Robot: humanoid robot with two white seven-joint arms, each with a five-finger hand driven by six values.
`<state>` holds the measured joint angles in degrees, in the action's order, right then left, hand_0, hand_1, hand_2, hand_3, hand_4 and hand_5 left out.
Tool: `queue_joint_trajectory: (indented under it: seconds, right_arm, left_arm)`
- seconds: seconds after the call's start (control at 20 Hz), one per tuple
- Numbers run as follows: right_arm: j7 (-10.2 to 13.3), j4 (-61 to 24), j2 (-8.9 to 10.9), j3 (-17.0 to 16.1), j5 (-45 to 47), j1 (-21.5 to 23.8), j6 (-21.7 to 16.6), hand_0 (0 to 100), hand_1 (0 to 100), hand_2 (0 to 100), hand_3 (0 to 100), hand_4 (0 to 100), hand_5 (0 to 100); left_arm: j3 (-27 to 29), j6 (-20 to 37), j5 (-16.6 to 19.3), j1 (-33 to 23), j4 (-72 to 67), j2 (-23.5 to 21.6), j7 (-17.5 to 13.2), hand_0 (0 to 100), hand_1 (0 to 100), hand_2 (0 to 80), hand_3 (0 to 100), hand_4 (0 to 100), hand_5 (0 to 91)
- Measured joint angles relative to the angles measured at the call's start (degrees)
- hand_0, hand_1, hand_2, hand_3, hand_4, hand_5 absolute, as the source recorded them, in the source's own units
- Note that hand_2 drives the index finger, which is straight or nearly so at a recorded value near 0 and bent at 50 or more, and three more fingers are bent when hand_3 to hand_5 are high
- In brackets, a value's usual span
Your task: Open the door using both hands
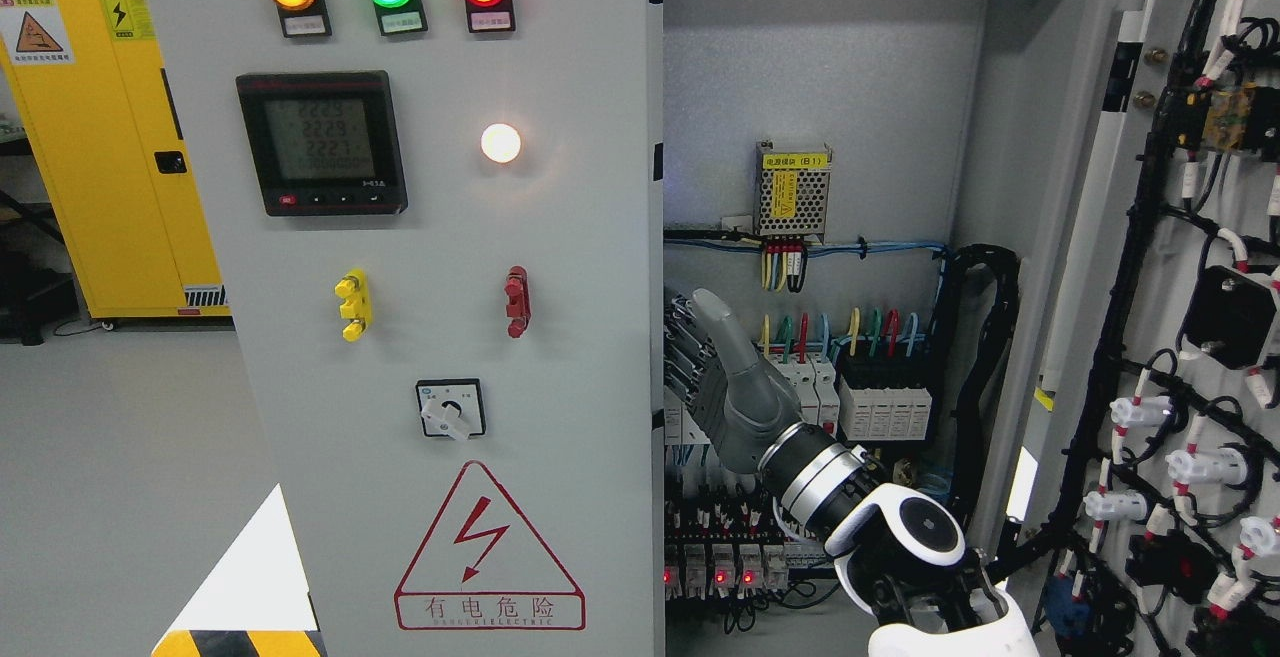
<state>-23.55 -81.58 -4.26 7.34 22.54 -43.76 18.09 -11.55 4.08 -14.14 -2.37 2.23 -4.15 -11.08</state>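
The grey cabinet's left door (420, 337) fills the picture's left half, with four lit lamps, a meter, a rotary switch and a red warning triangle on it. The right door (1160, 337) is swung wide open at the far right, its wired inner side showing. My right hand (690, 357) comes in from the lower right and sits inside the cabinet at the left door's right edge (660, 357). Its fingers (682, 342) stretch out toward that edge, thumb raised, holding nothing. The fingertips are hidden at the edge. My left arm is out of view.
Inside the cabinet are a power supply (792, 189), rows of breakers (880, 407) with coloured wires and a black cable loop (985, 357), all close behind my hand. A yellow cabinet (110, 137) stands at the far left on grey floor.
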Motion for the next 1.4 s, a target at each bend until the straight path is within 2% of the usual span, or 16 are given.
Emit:
queue_joint_trajectory:
  seconds: [0.3, 0.5, 0.65, 0.95, 1.4]
  right_arm:
    - [-0.44, 1.80, 1.75, -0.76, 3.58, -1.48, 0.01, 20, 12, 0, 0, 0, 0]
    - [-4.73, 2.51, 2.50, -0.94, 4.60, -2.03, 0.01, 20, 12, 0, 0, 0, 0]
    - [-6.25, 2.92, 2.93, -1.00, 4.96, -2.32, 0.21, 20, 12, 0, 0, 0, 0]
    - [-6.90, 3.94, 3.49, -1.05, 5.15, -3.02, 1.55, 20, 12, 0, 0, 0, 0]
    - [-7.15, 5.02, 2.51, -0.59, 5.47, -4.30, 1.92, 20, 12, 0, 0, 0, 0]
  left_arm:
    - [0.02, -0.24, 0.00, 0.00, -0.04, 0.23, 0.08, 0, 0, 0.0, 0, 0, 0.0]
    - [0.02, -0.28, 0.01, 0.00, -0.06, 0.32, 0.09, 0, 0, 0.0, 0, 0, 0.0]
    - [0.03, -0.28, 0.01, 0.00, -0.07, 0.37, 0.09, 0, 0, 0.0, 0, 0, 0.0]
    - [0.03, -0.30, 0.00, -0.01, -0.06, 0.44, 0.10, 0, 0, 0.0, 0, 0, 0.0]
    - [0.03, -0.52, 0.00, -0.03, 0.00, 0.50, 0.12, 0, 0, 0.0, 0, 0, 0.0]
